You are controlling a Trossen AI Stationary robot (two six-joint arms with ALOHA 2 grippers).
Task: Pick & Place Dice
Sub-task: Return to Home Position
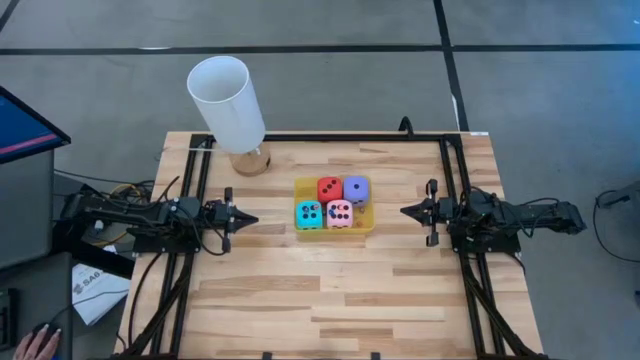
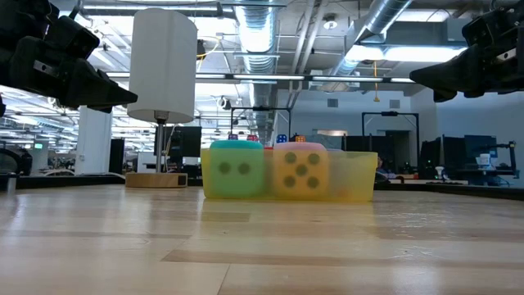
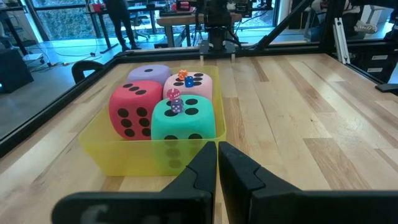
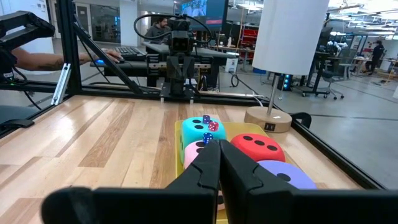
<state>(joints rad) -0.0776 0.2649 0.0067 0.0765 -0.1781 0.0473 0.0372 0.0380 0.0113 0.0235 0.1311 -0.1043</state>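
Closest to the low camera it's just bare wooden table (image 2: 262, 246). Past that, dead center of the frame, sits the yellow bin (image 2: 356, 176) with all four big dice packed inside. The cyan die (image 2: 237, 170) and pink die (image 2: 300, 171) are the front row, side by side with a small gap between them. From overhead you can see the back row: red die (image 1: 329, 188) behind the cyan one, purple die (image 1: 356, 188) behind the pink one. A few tiny dice (image 3: 174, 96) are perched on top of the big ones.

The left gripper (image 1: 252, 219) hovers above the table at the left of the bin and the right gripper (image 1: 405, 211) at the right. Both point at the bin but sit well apart from it. Both pincers are pinched narrow with nothing in them.

Farther back, upper left in the overhead shot, stands a lamp (image 1: 226, 100) with a white shade on a wooden base. Behind all that it's just a big workshop room.
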